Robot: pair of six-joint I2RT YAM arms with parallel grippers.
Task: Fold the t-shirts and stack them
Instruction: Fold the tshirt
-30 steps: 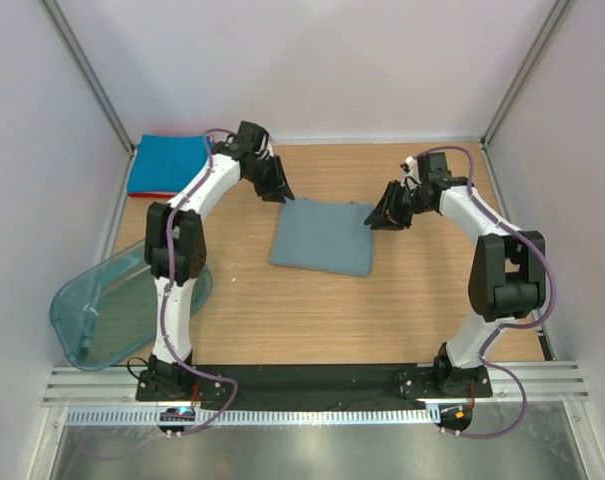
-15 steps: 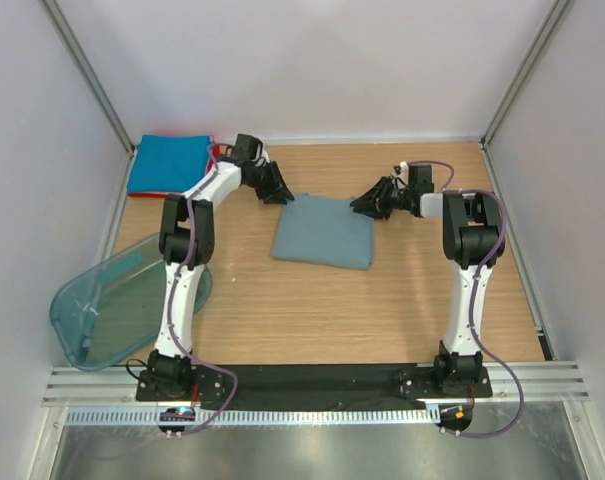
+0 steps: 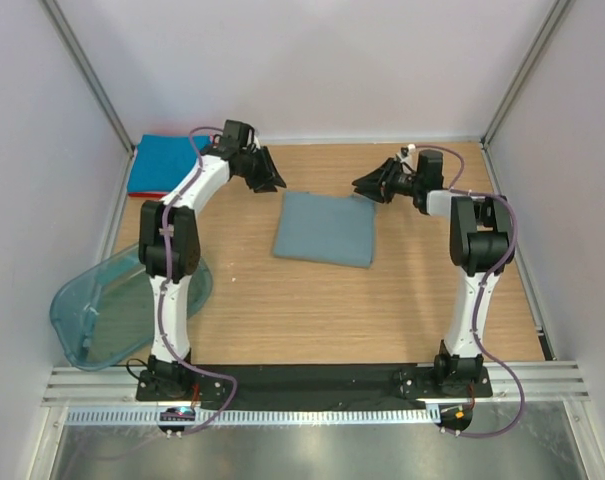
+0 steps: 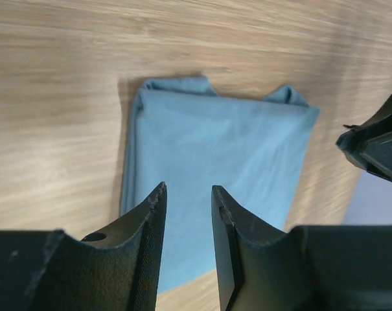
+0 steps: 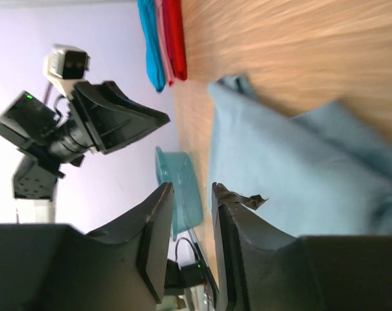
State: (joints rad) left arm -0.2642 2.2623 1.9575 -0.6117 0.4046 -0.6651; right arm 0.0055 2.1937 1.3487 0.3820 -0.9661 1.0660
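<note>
Left tool [image 3: 278, 184], right tool [image 3: 360, 185] farther back

Red t-shirt [image 5: 176, 39], blue t-shirt [image 5: 149, 39] cut by top edge; grey-blue t-shirt [image 5: 280, 175] by right.

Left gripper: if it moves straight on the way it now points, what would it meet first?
The left gripper would probably meet the folded grey-blue t-shirt first; nothing shows between them, though depth is unclear.

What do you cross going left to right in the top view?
Teal tub → folded blue shirt → left gripper → grey-blue shirt → right gripper
</note>
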